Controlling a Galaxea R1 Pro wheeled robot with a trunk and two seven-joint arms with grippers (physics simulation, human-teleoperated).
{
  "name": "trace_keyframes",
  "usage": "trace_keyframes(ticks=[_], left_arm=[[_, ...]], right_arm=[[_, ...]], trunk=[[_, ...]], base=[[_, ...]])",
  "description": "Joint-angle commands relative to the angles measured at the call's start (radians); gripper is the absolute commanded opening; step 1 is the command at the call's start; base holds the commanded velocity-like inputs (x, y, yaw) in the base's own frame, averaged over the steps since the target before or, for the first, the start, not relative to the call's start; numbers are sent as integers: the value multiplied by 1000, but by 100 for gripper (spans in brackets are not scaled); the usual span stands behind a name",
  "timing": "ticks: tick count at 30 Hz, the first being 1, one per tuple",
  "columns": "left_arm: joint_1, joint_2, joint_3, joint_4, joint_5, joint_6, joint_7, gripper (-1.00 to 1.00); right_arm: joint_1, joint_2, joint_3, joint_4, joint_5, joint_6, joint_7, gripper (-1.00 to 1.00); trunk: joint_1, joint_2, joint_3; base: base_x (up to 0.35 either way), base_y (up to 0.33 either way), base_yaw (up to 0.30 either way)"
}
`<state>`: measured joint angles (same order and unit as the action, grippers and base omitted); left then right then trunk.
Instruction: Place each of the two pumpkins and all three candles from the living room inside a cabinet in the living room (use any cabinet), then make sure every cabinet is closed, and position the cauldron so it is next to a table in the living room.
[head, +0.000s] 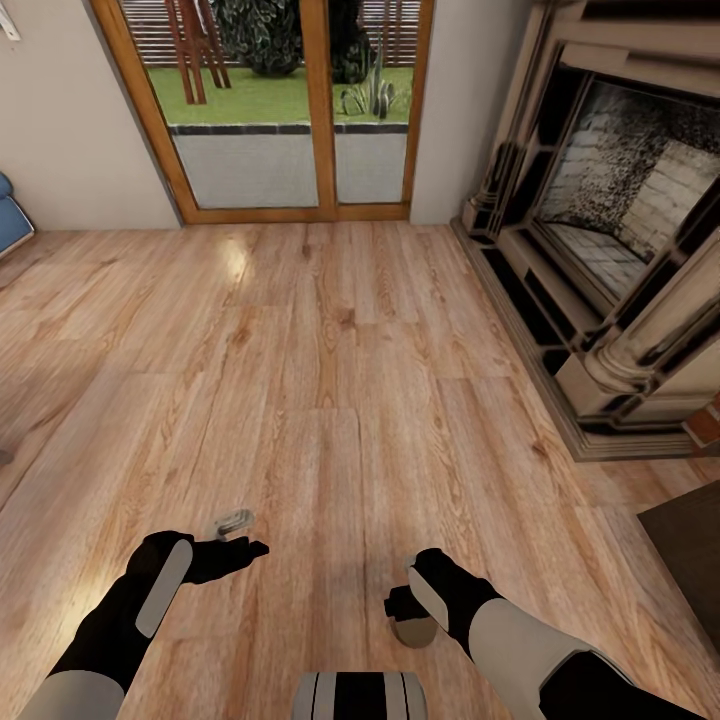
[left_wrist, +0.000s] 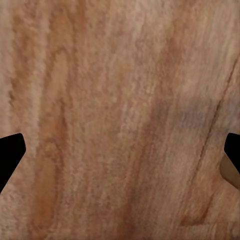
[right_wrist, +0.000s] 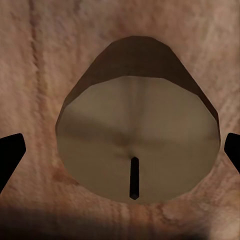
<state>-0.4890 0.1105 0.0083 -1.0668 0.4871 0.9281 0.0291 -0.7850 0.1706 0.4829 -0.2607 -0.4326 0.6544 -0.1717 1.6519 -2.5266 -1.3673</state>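
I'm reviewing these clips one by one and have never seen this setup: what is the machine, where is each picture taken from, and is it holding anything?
It is a simulated two-armed wheeled robot. The big picture looks down from its head over a wooden floor, with a glass door ahead and a fireplace to the right. The other two pictures look along each arm's claw. The left claw hangs over bare floor, holding nothing I can see. The right claw has a tan candle between its fingers; whether it is gripped is unclear.

Open wood floor (head: 330, 380) ahead, fireplace (head: 620, 230) blocking right, glass door (head: 270, 110) beyond
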Motion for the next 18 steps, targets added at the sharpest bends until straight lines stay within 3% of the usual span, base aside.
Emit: trace_keyframes(ticks=[1,18], left_arm=[[0,0,1,-1,5,5,3,100],[0,0,1,-1,5,3,3,100]], right_arm=[[0,0,6,-2,-11,4,-8,100],[0,0,7,-2,-11,3,-8,100]], trunk=[[0,0,-1],[0,0,-1]], base=[[0,0,0],[0,0,-6]])
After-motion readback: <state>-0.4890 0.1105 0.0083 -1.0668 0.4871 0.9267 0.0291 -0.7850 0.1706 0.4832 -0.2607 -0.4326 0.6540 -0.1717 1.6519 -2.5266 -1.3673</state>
